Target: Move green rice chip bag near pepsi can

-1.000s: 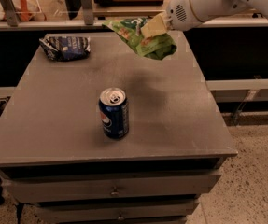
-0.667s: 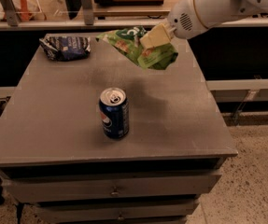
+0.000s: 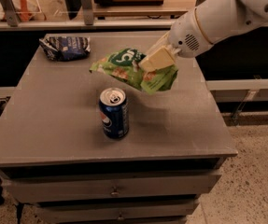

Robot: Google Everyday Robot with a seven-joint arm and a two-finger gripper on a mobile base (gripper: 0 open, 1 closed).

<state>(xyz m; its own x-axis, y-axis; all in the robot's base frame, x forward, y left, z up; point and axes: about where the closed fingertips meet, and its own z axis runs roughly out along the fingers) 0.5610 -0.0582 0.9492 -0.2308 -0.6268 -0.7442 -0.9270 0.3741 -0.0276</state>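
Note:
My gripper (image 3: 158,59) comes in from the upper right on a white arm and is shut on the green rice chip bag (image 3: 131,71). The light green bag hangs tilted in the air above the table, its dark green logo patch facing up. The pepsi can (image 3: 114,113) stands upright on the grey table (image 3: 54,120), just below and left of the bag's lower edge. The bag is close to the can but does not touch it.
A dark navy-blue snack bag (image 3: 66,47) lies at the table's back left corner. The table has drawers below its front edge. A shelf with wooden boards and other items runs behind the table. Speckled floor lies to the right.
My gripper has carried the green bag down and toward the front left, closer to the pepsi can. The can and the navy bag have not moved.

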